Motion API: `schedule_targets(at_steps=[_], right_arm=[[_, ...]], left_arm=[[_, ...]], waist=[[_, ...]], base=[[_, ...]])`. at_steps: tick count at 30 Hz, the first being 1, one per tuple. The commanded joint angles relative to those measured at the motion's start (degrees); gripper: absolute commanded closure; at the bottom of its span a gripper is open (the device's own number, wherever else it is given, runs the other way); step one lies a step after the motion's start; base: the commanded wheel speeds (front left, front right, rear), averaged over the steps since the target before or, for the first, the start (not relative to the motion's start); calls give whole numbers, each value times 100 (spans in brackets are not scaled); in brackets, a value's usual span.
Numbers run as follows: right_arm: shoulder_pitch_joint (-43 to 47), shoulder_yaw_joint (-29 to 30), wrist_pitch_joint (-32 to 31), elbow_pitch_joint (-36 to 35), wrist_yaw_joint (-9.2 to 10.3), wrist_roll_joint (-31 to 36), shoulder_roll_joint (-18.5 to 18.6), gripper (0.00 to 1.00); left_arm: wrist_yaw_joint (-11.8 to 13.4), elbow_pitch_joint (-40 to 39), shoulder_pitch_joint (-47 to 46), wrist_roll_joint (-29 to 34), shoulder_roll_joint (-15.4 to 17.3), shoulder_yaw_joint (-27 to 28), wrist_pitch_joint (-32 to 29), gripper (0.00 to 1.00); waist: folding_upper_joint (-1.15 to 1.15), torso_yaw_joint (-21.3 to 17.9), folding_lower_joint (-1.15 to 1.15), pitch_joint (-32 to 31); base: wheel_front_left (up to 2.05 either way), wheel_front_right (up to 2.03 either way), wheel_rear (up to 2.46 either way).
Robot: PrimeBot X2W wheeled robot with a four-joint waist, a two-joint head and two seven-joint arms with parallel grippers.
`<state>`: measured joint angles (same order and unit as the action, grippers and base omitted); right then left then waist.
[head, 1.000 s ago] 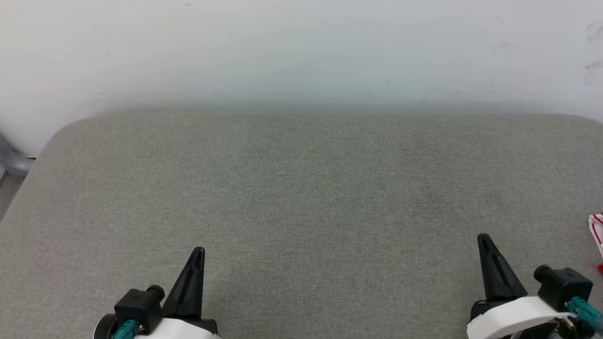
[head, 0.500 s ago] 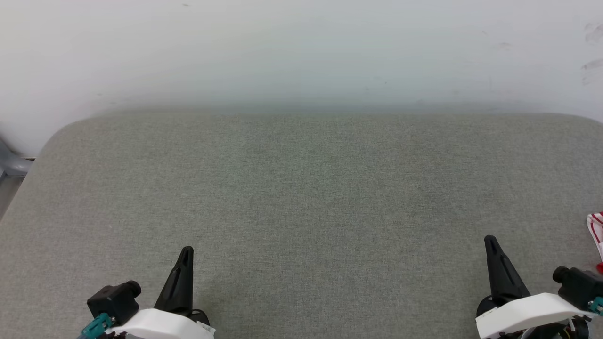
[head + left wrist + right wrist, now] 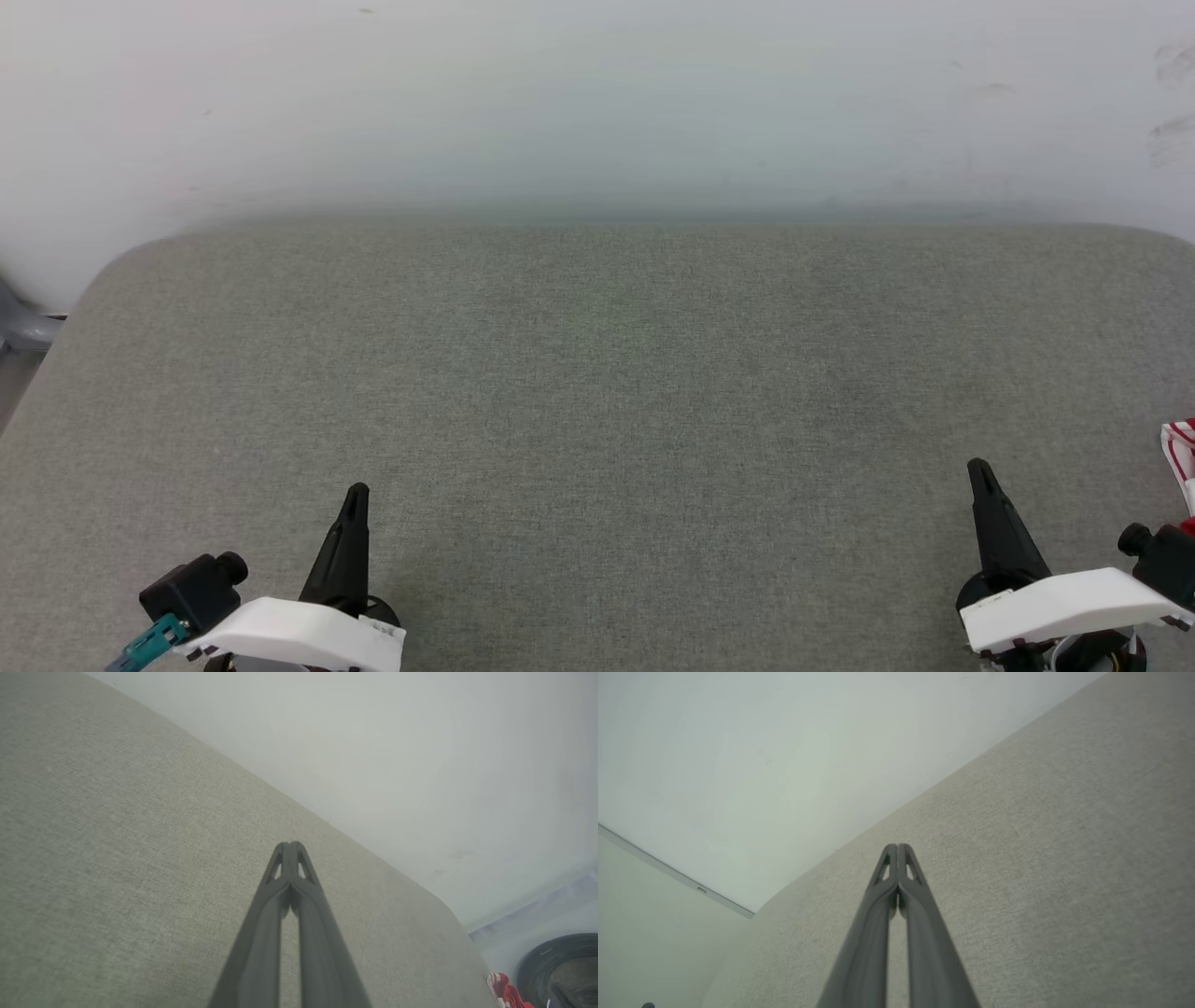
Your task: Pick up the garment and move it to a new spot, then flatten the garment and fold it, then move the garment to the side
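A sliver of the garment (image 3: 1182,459), red and white striped cloth, pokes in at the right edge of the head view on the grey cushion. The left wrist view catches a bit of the garment (image 3: 507,993) at its bottom right corner. My left gripper (image 3: 356,493) sits at the lower left, shut and holding nothing, its fingertips pressed together (image 3: 290,845). At the lower right, my right gripper (image 3: 978,467) is shut and holds nothing, its tips meeting (image 3: 897,846). It stands a short way left of the garment, apart from it.
The wide grey fabric cushion (image 3: 597,392) spreads across the middle, bare between the grippers. A white wall (image 3: 597,103) rises behind it. A grey object (image 3: 23,327) shows off the cushion's left edge. A dark round thing (image 3: 560,970) lies beyond the cushion's corner.
Both arms have moved outward: the left gripper slid left, the right gripper slid right. Both stayed shut. The garment has not moved.
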<state>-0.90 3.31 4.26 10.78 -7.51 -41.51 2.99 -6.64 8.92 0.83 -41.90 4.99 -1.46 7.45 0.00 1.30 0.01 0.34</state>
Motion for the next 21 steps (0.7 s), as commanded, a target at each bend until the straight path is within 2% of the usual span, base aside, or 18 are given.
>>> schedule_targets(at_steps=[1, 21], right_arm=[[-159, 23, -28, -52, 1, -176, -5, 100], [-285, 114, -341, 56, 1, -1617, -8, 100]], left_arm=[[-34, -44, -167, -162, 12, 37, -32, 100], [-51, 110, -332, -1631, -26, 225, -403, 100]], waist=[[0, -1, 0, 0], [0, -29, 0, -4]], base=[[0, 0, 0], [0, 0, 0]])
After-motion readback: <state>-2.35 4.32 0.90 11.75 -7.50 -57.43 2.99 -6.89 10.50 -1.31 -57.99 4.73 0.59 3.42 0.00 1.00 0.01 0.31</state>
